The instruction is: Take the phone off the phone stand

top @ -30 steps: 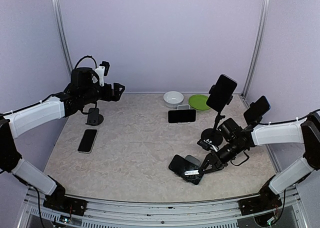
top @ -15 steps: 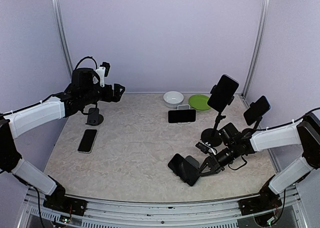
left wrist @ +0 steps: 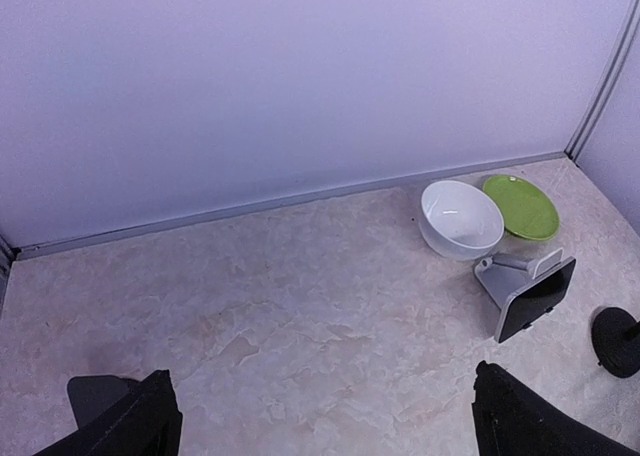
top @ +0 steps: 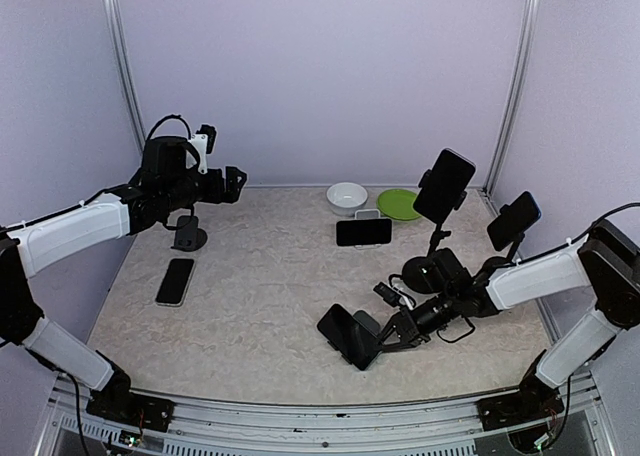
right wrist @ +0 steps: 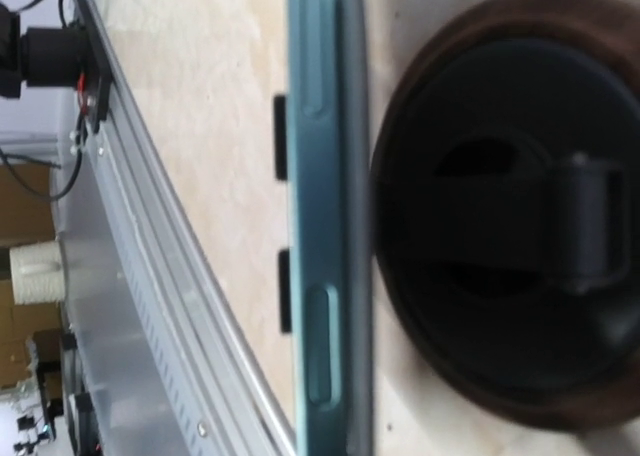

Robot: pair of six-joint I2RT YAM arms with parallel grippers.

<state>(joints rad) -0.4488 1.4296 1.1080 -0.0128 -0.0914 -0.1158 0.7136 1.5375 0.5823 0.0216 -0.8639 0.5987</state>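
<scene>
Down at the front, the right gripper (top: 387, 330) touches the dark flat phone (top: 336, 329) beside its round black stand (right wrist: 480, 206) — whether it pinches, I cannot tell; removal looks unfinished.

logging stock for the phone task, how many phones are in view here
5: flat phone at left; centre phone propped at the back; high phone raised at back right; far-right phone beside it; tilted phone at front. None obviously hidden.

Beige marbled table (top: 270, 276); white bowl (top: 347, 195), green plate (top: 398, 204); plain lilac walls (top: 320, 76). Teal-edged phone (right wrist: 325, 216), darker side buttons; black stand (right wrist: 480, 206) with brownish rim. Silver-grey rail (right wrist: 160, 306).
</scene>
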